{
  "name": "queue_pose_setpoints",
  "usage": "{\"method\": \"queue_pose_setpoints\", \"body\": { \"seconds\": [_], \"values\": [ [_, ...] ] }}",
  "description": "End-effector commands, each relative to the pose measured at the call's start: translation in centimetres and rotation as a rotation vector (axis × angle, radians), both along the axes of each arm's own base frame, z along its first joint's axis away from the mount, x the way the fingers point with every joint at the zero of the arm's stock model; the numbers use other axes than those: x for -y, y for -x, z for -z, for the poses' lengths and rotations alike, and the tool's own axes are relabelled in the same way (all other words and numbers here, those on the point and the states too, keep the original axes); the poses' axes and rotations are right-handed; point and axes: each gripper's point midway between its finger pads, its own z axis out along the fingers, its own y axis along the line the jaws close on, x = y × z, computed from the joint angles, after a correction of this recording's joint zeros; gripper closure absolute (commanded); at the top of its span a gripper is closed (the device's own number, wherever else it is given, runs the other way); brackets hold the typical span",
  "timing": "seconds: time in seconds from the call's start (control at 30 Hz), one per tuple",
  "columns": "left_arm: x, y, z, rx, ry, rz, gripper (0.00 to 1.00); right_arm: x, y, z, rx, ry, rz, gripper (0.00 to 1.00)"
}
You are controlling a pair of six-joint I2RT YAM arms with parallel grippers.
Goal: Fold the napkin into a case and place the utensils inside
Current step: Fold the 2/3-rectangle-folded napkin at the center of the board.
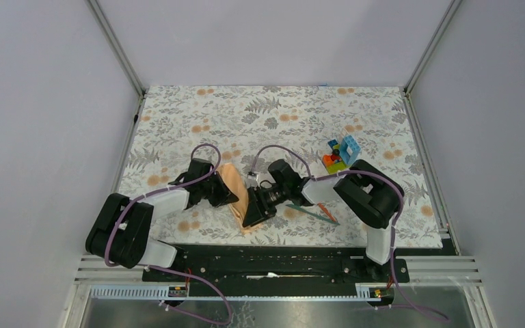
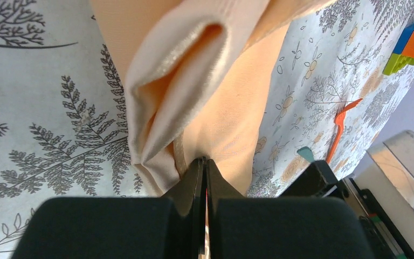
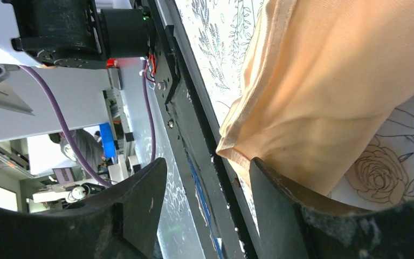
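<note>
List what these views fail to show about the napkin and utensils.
- Top view: the left arm and right arm cover most of the napkin, so its fold is unreadable.
- Left wrist view: a black arm part hides all but one tip of the teal utensil.
- Right wrist view: the frame edges cut the napkin off, and no utensils are in view.

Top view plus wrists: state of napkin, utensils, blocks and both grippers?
napkin: partly folded, bunched, one fold gaping like a pocket
left gripper: shut on the napkin's edge
right gripper: open, at the napkin's near corner, holding nothing
orange utensil: flat on the mat, outside the napkin
teal utensil: on the mat, outside the napkin, mostly visible
blocks: clustered on the mat, apart from both arms
</note>
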Motion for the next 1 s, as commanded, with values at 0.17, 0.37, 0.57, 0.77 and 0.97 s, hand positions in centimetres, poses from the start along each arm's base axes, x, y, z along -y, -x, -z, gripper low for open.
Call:
{"method": "queue_pose_setpoints", "body": {
  "seconds": [0.17, 0.37, 0.57, 0.77, 0.97],
  "values": [
    [-0.4, -0.5, -0.6, 0.040, -0.006, -0.006, 1.00, -1.3, -2.3, -1.6, 0.117, 0.053, 0.003, 0.34],
    [0.8, -1.6, -4.5, 0.134, 0.059, 0.049, 0.92, 1.2, -1.9, 3.9, 0.101, 0.181, 0.056, 0.35],
    [1.3, -2.8, -9.5, 0.247, 0.083, 0.087, 0.76, 4.3, -2.5, 4.9, 0.161, 0.292, 0.066, 0.35],
    [-2.0, -3.5, -13.0, 0.322, 0.015, 0.014, 0.60, 4.8, -3.5, 0.8, 0.280, 0.314, 0.008, 0.34],
    [-6.6, -3.9, -15.1, 0.354, -0.058, -0.073, 0.53, 1.8, -6.9, -3.9, 0.403, 0.230, 0.043, 0.29]
  ]
}}
